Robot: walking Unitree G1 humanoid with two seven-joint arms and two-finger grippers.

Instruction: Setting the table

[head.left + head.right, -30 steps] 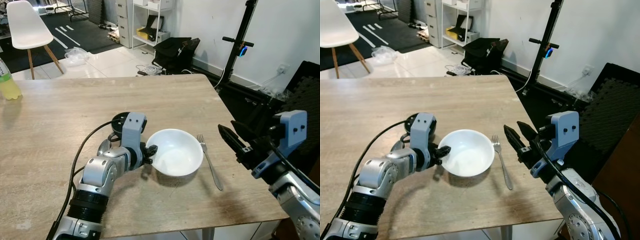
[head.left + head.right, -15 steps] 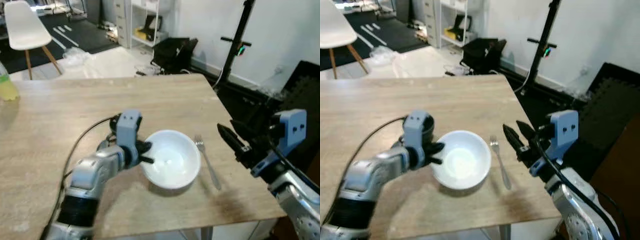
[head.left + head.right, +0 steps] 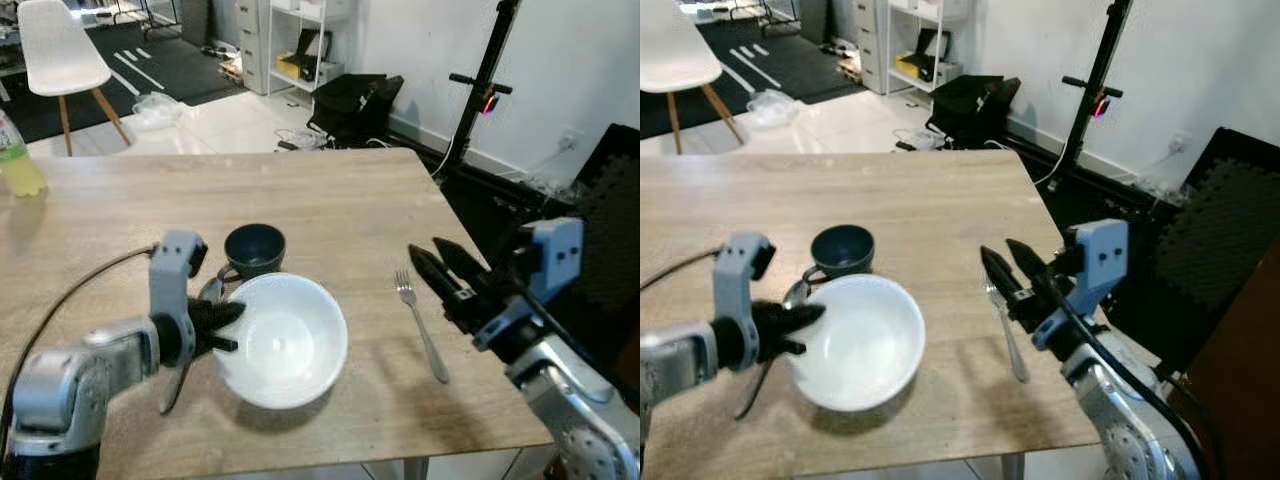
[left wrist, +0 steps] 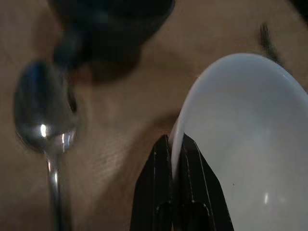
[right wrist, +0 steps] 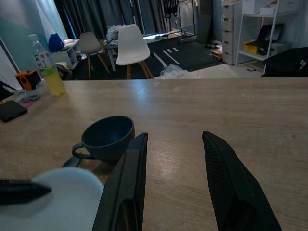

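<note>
Left gripper jaws clamp the bowl rim, mouth up. Right gripper jaws parted, empty. Fork tines point away.

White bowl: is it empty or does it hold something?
Empty. The white bowl, gripped at its rim by the left gripper, shows a bare inside.

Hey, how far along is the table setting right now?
Partly set. The fork, dark cup and spoon already lie on the table. In hand: the left gripper pinches the white bowl by its rim, beside the cup. The right gripper hovers open above the fork. Left to do: release the bowl, probably away from the fork.
</note>
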